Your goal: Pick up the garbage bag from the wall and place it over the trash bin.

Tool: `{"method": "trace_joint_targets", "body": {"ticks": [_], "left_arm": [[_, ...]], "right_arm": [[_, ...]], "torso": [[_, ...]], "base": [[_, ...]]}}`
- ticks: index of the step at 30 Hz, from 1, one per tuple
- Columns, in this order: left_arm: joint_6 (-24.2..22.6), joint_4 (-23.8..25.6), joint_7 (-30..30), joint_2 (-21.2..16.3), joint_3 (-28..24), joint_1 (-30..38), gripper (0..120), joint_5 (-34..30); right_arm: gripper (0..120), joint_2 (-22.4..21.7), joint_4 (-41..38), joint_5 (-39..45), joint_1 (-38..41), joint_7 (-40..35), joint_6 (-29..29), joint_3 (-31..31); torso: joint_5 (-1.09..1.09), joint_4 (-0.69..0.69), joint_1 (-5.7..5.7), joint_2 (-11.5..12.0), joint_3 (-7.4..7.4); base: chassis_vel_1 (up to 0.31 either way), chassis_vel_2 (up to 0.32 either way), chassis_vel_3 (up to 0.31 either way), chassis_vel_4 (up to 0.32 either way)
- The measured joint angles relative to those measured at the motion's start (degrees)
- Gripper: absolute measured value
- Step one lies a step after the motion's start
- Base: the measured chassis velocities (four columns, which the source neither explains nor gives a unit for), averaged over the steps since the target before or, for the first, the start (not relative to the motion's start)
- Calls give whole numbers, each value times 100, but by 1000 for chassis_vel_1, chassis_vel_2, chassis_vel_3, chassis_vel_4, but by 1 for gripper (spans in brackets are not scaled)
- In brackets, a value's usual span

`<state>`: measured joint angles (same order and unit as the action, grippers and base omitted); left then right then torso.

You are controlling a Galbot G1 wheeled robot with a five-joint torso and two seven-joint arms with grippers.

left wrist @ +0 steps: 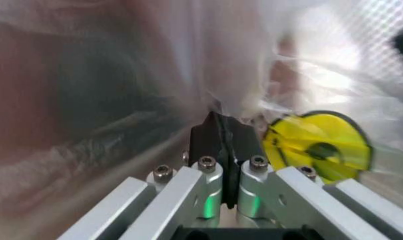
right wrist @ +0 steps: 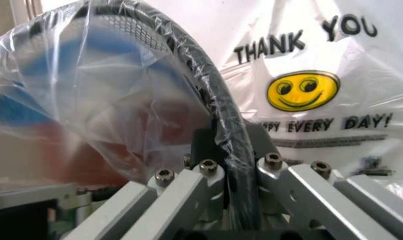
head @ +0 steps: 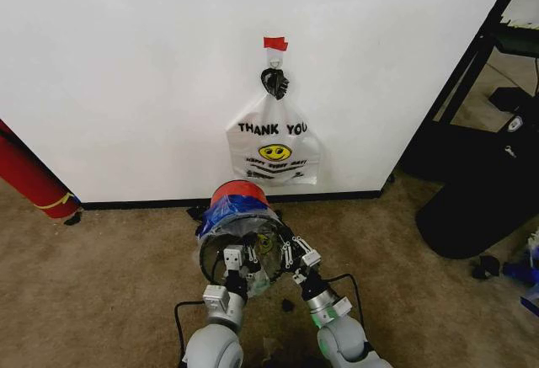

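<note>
Garbage bag (head: 226, 221): thin, translucent, blue patches at its rim — lies over the tipped trash bin (head: 244, 242) on the carpet, just before the wall (head: 126, 65); its film likely needs drawing round the rim, which would explain both tools at the mouth.
Trash bin: on its side, red bottom toward the wall, dark mouth facing the robot.
Left tool (head: 233, 260): at the near left of the mouth, jaws closed tight on a pinch of bag film, as the left wrist view (left wrist: 221, 120) shows.
Right tool (head: 296, 254): at the right of the mouth, jaws narrow astride the black rim (right wrist: 228, 140) with plastic over it.
Second bag (head: 274, 145): opaque white, hangs from a hook (head: 274, 69) under red tape (head: 274, 43) — untouched.
Writing: "THANK YOU", a yellow smiley, "HAPPY EVERY DAY!"; smaller print below unreadable.
</note>
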<state>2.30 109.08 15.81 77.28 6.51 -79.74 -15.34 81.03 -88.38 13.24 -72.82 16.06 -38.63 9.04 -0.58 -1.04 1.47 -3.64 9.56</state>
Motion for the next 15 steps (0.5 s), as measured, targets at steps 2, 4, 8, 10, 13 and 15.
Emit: {"method": "trace_joint_targets", "body": {"ticks": [2,4,8,10,13,15], "left_arm": [[-30,-47,53,1,6,56,0,-5],[-55,-79,90,9,10,105,0,-22],[-120,-124,169,60,4,185,0,-48],[-149,-183,239,109,-7,232,0,-54],[-156,-264,302,165,-16,285,0,-62],[-156,-332,332,213,-17,319,0,-71]], "right_arm": [[0,-19,-2,1,-2,39,-9,1],[0,-39,-10,16,2,65,-11,8],[0,-85,-41,65,2,140,-11,11],[0,-101,-64,88,-3,171,-11,11],[0,-107,-81,119,-12,205,-8,2],[0,-101,-81,134,-17,231,-8,-12]], "torso": [[0,0,0,0,0],[0,0,0,0,0],[0,0,0,0,0],[0,0,0,0,0],[0,0,0,0,0],[0,0,0,0,0]], "base": [[0,0,0,0],[0,0,0,0],[0,0,0,0],[0,0,0,0],[0,0,0,0],[0,0,0,0]]}}
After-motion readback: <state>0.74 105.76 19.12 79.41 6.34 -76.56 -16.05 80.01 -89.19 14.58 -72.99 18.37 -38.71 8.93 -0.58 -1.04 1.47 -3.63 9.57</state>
